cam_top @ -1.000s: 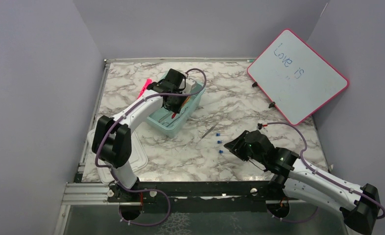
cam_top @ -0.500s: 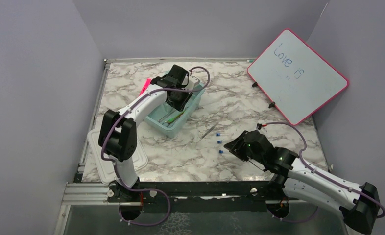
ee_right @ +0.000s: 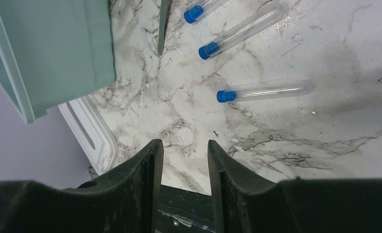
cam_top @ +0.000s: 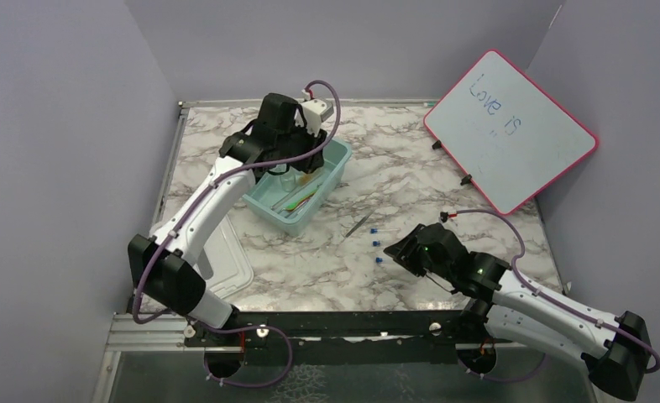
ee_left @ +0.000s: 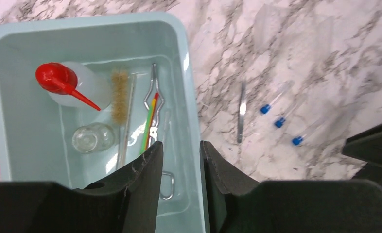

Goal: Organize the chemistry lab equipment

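Left wrist view alone makes teal bin [ee_left: 189, 73] contents plain: red-capped wash bottle, tan-bristled wire brush [ee_left: 118, 94], small clear glass vessel [ee_left: 93, 137], metal tongs [ee_left: 153, 94], green-handled tool [ee_left: 147, 128]. Left claw [ee_left: 182, 144] above bin, spread, empty. Right wrist view resolves three blue-capped tubes [ee_right: 264, 90] on desk [ee_right: 301, 145]; right claw [ee_right: 183, 144] spread, empty.

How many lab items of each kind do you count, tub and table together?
Blue-capped tubes: 3
Metal strip: 1
Wash bottle: 1
Brush: 1
Glass jar: 1
Tongs: 1
Green tool: 1
Clear rod: 1
Total: 10
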Robot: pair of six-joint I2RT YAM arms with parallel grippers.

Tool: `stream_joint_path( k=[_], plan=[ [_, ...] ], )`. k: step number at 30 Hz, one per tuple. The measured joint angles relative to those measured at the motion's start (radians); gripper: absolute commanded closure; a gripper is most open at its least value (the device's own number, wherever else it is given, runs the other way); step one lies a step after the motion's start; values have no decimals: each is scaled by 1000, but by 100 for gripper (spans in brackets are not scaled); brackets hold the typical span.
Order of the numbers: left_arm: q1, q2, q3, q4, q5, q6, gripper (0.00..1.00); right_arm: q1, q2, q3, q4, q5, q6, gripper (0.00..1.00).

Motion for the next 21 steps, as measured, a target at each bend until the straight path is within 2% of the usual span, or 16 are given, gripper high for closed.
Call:
stream_joint_path(
  k=[5,9,16,21],
  plan=[
    [-16,-116,-97,111,87,-94,54,0,0,0,0,1,0,57],
    [-103,-174,-176,193,119,-146,53,0,0,0,1,1,0,57],
    [-261,-180,-278,296,88,-201,50,0,7,0,1,1,0,57],
    [-293,-127,-334,362,29,-228,46,0,4,0,1,0,-2,56]
  ],
)
